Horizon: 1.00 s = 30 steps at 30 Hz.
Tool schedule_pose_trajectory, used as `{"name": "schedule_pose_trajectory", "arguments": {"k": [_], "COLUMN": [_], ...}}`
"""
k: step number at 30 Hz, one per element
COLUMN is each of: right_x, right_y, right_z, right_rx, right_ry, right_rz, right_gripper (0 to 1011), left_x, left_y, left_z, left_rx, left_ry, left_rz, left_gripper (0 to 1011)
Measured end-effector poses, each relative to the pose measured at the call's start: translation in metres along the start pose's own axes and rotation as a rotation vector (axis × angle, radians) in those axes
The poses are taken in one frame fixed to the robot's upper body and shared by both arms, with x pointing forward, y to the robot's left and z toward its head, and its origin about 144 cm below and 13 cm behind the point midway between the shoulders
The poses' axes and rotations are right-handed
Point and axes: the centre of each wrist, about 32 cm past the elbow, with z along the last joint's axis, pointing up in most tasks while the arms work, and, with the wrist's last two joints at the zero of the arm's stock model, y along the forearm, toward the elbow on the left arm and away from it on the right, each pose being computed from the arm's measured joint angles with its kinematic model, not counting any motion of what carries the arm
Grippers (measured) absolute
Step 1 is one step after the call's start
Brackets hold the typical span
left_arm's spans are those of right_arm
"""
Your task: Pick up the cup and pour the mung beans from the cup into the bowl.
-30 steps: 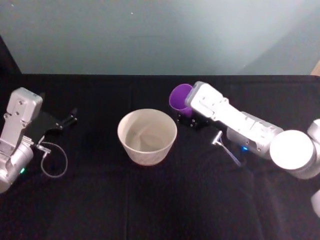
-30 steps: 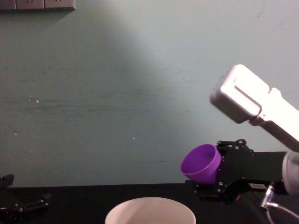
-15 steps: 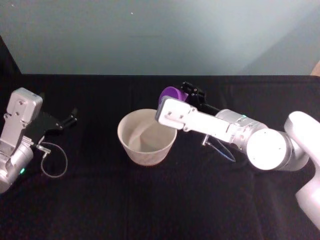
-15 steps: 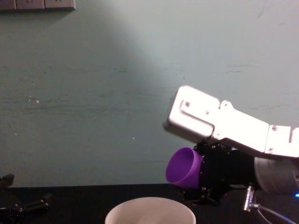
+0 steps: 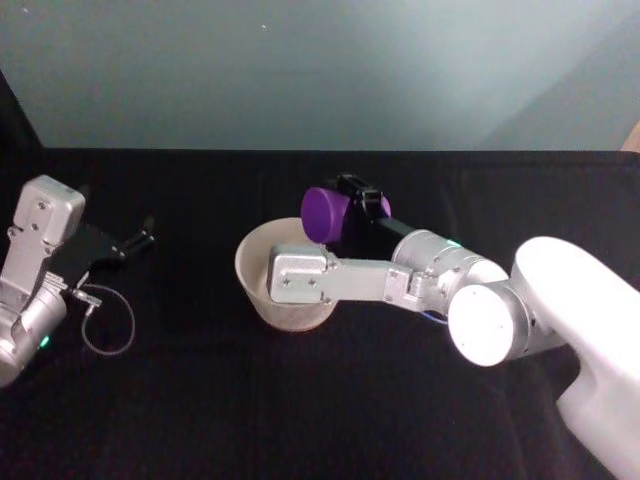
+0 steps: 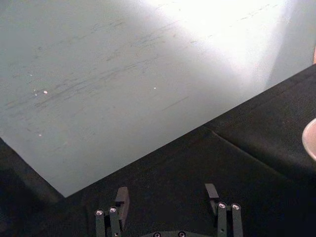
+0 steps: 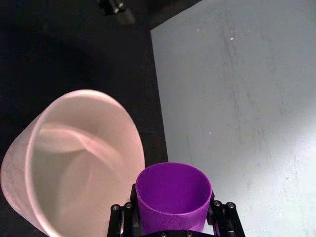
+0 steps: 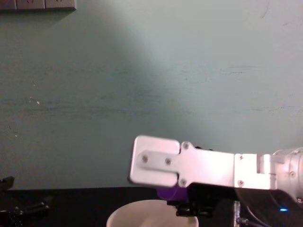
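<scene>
- The right gripper (image 5: 350, 205) has its fingers closed tight on the sides of the purple cup (image 5: 324, 213)
- The cup hangs steeply tilted, just above the far rim of the bowl (image 5: 250, 268)
- The left gripper (image 5: 135, 242) sits well left of the bowl, fingers spread apart, holding nothing

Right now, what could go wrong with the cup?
1. The right gripper holds the cup tipped by the bowl's far rim, not its middle, so the pour could miss and land on the table.
2. The right arm lies low across the bowl and might bump it.
The left gripper is parked at the table's left.
</scene>
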Motion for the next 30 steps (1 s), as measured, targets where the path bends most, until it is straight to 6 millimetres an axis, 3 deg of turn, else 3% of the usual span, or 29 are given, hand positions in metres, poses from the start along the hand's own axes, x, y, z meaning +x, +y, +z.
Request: {"name": "schedule_pose_trajectory", "arguments": {"k": [30], "right_x": [-0.005], "right_y": [0.008], "right_z": [0.023], "right_rx": [-0.059], "right_ry": [-0.217], "right_rz": [0.000], "right_gripper": [734], "left_x": [0.000], "left_y": [0.000], "left_z": [0.000], "left_rx": [0.000], "left_ry": [0.000], "left_rz": [0.000], "left_gripper": [1000]}}
